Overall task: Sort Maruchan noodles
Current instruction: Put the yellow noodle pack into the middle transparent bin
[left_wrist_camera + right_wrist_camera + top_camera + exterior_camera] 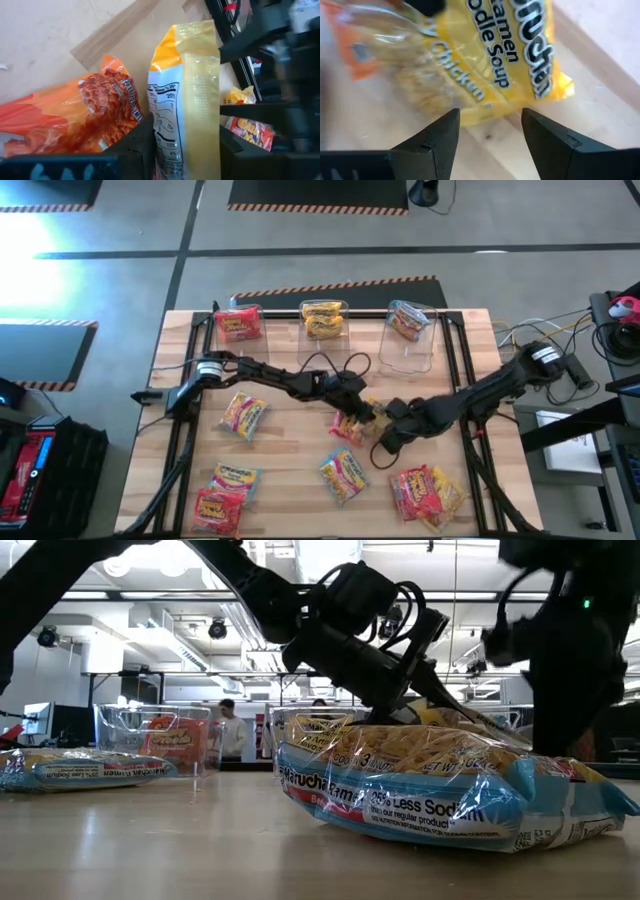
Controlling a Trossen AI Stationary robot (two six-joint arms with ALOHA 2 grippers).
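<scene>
This is a robotics lab set in an open-plan office hall. A wooden worktop [290, 450] stands on a grey concrete floor [300, 220] marked with black-and-orange hazard tape [335, 283] just beyond the worktop's far edge. Loose cables [545, 330] and electronics lie beside the worktop's right edge. Looking level past the worktop, the room opens into a white ceiling with exposed ducts and lamps [217, 629], rows of desks with monitors [35, 720], and a person [232, 730] standing among them.
</scene>
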